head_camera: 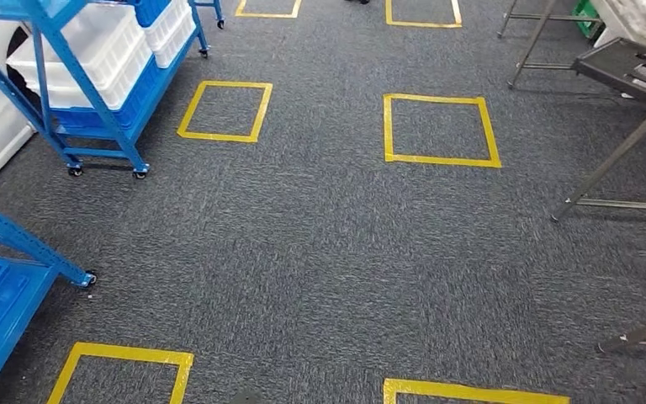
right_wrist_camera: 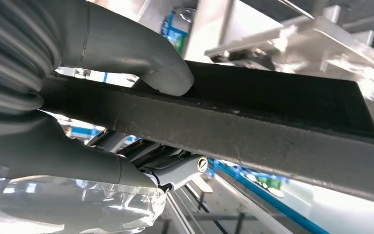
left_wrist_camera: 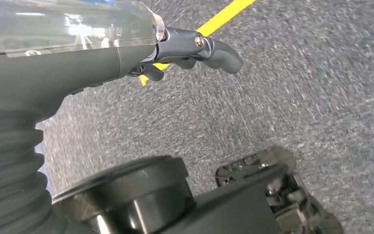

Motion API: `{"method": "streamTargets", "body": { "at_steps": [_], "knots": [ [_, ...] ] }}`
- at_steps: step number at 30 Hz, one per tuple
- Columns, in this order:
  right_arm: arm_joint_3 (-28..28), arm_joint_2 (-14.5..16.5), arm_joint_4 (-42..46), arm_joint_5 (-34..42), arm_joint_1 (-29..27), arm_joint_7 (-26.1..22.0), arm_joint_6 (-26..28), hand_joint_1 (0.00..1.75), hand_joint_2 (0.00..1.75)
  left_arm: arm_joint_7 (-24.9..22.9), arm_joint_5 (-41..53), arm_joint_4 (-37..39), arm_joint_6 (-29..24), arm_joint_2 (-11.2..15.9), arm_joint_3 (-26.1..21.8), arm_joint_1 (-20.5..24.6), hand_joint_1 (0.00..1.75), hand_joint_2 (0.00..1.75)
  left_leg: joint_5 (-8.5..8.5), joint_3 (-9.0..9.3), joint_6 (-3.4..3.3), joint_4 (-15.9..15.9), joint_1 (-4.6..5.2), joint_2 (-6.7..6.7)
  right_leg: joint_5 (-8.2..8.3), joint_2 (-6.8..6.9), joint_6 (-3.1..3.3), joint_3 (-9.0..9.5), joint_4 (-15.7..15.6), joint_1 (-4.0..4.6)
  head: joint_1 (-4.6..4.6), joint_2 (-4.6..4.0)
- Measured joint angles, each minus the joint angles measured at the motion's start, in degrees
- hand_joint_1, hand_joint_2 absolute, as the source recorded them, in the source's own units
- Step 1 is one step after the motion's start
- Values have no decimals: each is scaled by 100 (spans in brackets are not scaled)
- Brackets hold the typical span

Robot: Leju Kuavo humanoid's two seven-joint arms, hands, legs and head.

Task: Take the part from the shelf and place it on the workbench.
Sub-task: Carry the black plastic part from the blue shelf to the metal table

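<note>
On the far left of the head view stands a blue shelf [head_camera: 92,101] of painted steel angle on small black castors, its tiers loaded with white plastic bins [head_camera: 92,50] that have smooth, rounded rims. Nearer and lower on the same side, the corner of a second blue rack [head_camera: 8,278] comes in, also on a castor. The floor [head_camera: 320,252] is a grey, finely flecked short-pile carpet, marked with hollow squares of glossy yellow tape [head_camera: 225,111] set in rows across it. At the right edge the dark, tray-like part in the right hand shows in front of slanting bare-metal tube legs [head_camera: 610,164].

The left wrist view looks down at that same speckled carpet, blurred, with a yellow tape line running across it. The left robot hand [left_wrist_camera: 185,51] hangs over the floor: a matte grey ribbed cover, a clear glossy plastic sleeve, and dark smooth fingers [left_wrist_camera: 221,53] bent slightly, apart, with nothing in them.

In the right wrist view the right robot hand [right_wrist_camera: 126,112] grips the part [right_wrist_camera: 272,122], a wide, black tray with a rough, grainy surface and square edges. The thick grey thumb [right_wrist_camera: 165,73] presses on one broad face of the tray, and the paler fingers [right_wrist_camera: 180,168] wrap the opposite face, so the part is clamped between them and juts well out past the hand. Beyond it lie blurred bright metal framing and blue rails.
</note>
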State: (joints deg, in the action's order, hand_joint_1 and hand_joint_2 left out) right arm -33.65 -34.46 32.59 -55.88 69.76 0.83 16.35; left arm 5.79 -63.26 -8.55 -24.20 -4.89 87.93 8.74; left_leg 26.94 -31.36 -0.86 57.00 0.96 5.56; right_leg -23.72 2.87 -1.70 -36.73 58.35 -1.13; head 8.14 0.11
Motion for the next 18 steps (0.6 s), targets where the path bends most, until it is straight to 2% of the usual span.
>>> {"method": "streamTargets", "body": {
  "at_steps": [1,2,3,5,6,7,8,9,10,11,13,14,15,16,17,18],
  "knots": [
    [1,-15,-3,9,-12,-3,4,175,175,-14,27,0,28,-1,3,9,0,175,19,6,26,6,-1,47,0,-69,37,-11,6,-6,1,0],
    [4,-34,-4,18,-21,-5,5,175,175,-31,49,0,58,-2,9,23,0,175,56,3,58,36,-11,12,1,-126,68,-17,5,-12,1,0],
    [8,-51,-5,27,-22,-6,7,175,175,-46,62,0,92,-3,19,38,0,175,136,-38,86,139,-27,-91,5,-183,107,-17,4,-19,1,1],
    [16,-63,0,46,-28,-9,17,175,175,-87,88,0,166,-3,39,57,0,175,449,-290,117,703,-61,-379,13,-298,173,-12,-5,-20,1,0],
    [18,-63,4,55,-42,-15,24,175,175,-102,110,0,202,-3,44,66,0,175,634,-489,114,1123,-68,-463,14,-360,195,-12,-4,-7,2,0],
    [19,-62,7,63,-66,-23,30,175,175,-121,130,0,231,-3,48,81,0,175,770,-686,106,1519,-68,-491,14,-429,207,-12,-1,9,1,0],
    [19,-64,9,70,-94,-31,34,175,175,-133,145,0,250,-3,50,97,0,175,817,-826,93,1778,-66,-502,13,-504,214,-11,4,25,1,0],
    [19,-65,10,75,-120,-36,35,175,175,-143,152,0,263,-3,56,113,0,175,756,-869,73,1826,-64,-508,13,-581,217,-10,11,37,1,0],
    [21,-66,14,79,-139,-37,37,175,175,-153,152,0,269,-3,63,120,0,175,595,-812,45,1655,-61,-527,13,-660,219,-8,18,45,1,0],
    [26,-68,18,82,-151,-37,37,175,175,-158,152,0,272,-3,71,116,0,175,356,-665,10,1286,-57,-595,13,-741,218,-7,24,46,1,0],
    [38,-69,24,83,-172,-28,39,175,175,-164,152,3,274,4,81,101,0,175,-6,-346,-59,513,-61,-909,24,-889,197,-20,28,32,1,0],
    [42,-67,25,77,-189,-13,39,175,175,-163,152,4,274,8,83,92,0,175,-80,-241,-79,266,-60,-1032,39,-965,168,-40,25,11,1,0],
    [43,-68,25,67,-215,2,39,175,175,-156,151,6,275,12,84,87,0,175,-77,-193,-93,165,-60,-1091,59,-1039,130,-62,15,-14,1,0],
    [44,-73,26,55,-239,15,38,175,175,-142,151,7,276,14,84,84,0,175,-79,-167,-103,111,-55,-1041,85,-1121,85,-81,-4,-36,-1,0],
    [46,-81,26,43,-267,25,38,175,175,-122,151,7,283,15,84,88,0,175,-101,-141,-119,51,-55,-968,101,-1140,52,-98,-16,-56,-1,0],
    [51,-97,26,36,-286,28,38,175,175,-101,151,6,295,15,84,96,0,175,-139,-111,-140,-21,-58,-898,85,-1040,31,-118,2,-54,-2,0]
  ]
}}
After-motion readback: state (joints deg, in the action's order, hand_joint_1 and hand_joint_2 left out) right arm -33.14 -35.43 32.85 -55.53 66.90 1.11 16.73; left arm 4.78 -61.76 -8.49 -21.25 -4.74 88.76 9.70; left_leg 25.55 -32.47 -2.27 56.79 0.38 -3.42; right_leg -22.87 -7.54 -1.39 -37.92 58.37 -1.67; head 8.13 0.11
